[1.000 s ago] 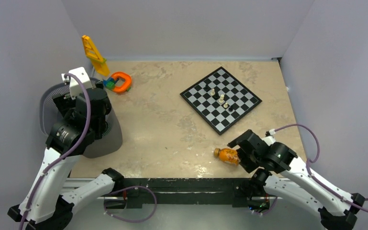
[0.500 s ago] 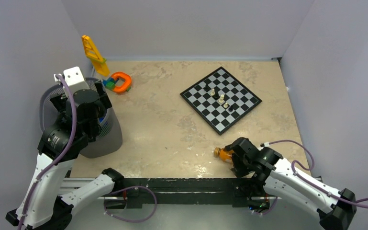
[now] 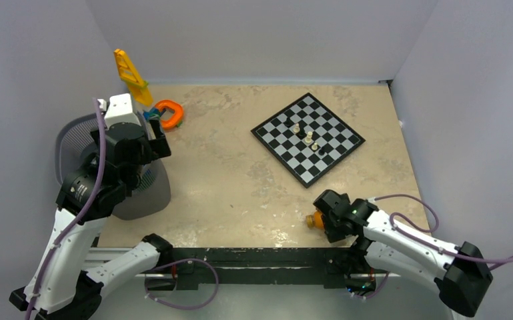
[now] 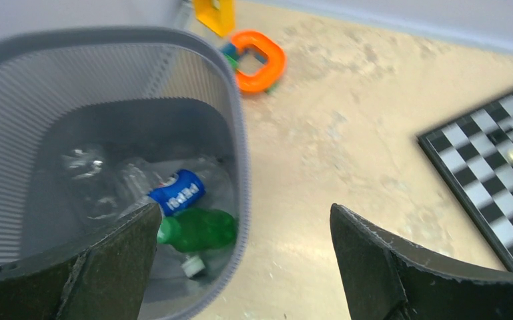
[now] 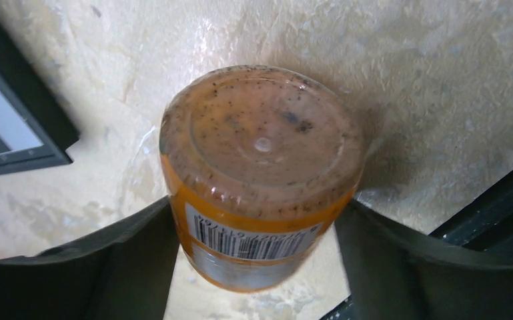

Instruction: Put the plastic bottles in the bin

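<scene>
1. Middle of the right wrist view: right gripper (image 5: 253, 207) closing on the short orange bottle (image 5: 260, 140), one finger on each side, the bottle's base toward the camera.
2. Same bottle at lower right of the top view, mostly hidden under the gripper, low over the table (image 3: 227, 180) and just inside its near edge.
3. Directly below that gripper, the black rail (image 3: 253, 257) running along the near edge, so little room on that side.
4. Upper left of the right wrist view: a corner of the chessboard (image 5: 13, 127), near the bottle but apart from it.
5. Bare tabletop across the middle of the top view, between the board and the bin (image 3: 70, 143) at far left.
6. Left gripper (image 4: 243, 217) above the bin's right-hand rim, jaws wide apart, nothing between them.
7. Inside the bin, from the left wrist: Pepsi bottle (image 4: 177, 192), green bottle (image 4: 200, 230) touching it just below, clear bottles (image 4: 90, 163) blurred further left.
8. Upper left of the top view, just beyond the bin's far rim: orange ring toy (image 3: 168, 113) and yellow toy (image 3: 130, 73).
</scene>
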You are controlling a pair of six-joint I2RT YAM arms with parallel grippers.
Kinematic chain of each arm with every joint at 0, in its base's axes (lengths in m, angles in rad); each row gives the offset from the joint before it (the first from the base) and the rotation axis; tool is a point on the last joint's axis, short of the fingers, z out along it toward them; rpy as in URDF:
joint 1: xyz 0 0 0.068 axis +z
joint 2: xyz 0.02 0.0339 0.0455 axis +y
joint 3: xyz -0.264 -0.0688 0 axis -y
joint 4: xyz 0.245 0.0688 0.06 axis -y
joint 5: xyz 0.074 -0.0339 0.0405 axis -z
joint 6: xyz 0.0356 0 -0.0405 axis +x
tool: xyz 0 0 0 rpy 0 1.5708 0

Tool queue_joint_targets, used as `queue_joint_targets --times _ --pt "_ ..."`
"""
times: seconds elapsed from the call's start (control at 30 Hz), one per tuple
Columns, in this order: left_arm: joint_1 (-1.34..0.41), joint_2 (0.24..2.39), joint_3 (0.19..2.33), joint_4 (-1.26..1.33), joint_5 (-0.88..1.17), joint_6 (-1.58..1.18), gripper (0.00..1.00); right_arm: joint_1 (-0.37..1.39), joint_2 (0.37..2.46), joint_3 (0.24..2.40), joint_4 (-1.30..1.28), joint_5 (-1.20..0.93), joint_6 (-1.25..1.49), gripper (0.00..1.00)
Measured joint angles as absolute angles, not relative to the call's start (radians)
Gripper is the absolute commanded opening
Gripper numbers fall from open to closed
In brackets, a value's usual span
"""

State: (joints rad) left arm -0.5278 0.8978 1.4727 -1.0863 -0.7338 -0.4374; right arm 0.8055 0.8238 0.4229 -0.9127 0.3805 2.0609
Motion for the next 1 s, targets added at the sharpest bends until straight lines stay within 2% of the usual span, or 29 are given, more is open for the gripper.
queue_joint_targets --times 0.17,0.27,0.43,0.53,0.7,0.83,1.0 --pt "-0.536 0.939 1.498 -1.132 -0.535 -0.454 1.00 0.804 0.929 0.486 -0.923 0.413 2.049 0.36" --pt "-0.542 0.957 1.499 -1.136 -0.411 -0.453 1.00 0.804 0.958 0.554 -0.942 0.446 2.001 0.24" --pt "-0.545 0.994 1.536 -1.131 -0.100 -0.419 1.00 0.802 0.961 0.695 -0.871 0.509 1.719 0.22" --pt "-0.558 1.024 1.539 -1.094 0.111 -0.404 1.00 0.802 0.902 0.728 -0.641 0.470 1.415 0.21" --pt "-0.648 1.043 1.415 -0.947 0.308 -0.406 1.00 0.802 0.859 0.795 -0.392 0.337 1.124 0.23" --pt "-0.716 1.041 1.298 -0.803 0.343 -0.427 1.00 0.802 0.964 0.958 -0.327 0.241 1.025 0.24" --pt "-0.770 1.046 1.144 -0.607 0.323 -0.456 0.98 0.802 1.012 0.989 -0.249 0.114 1.002 0.24"
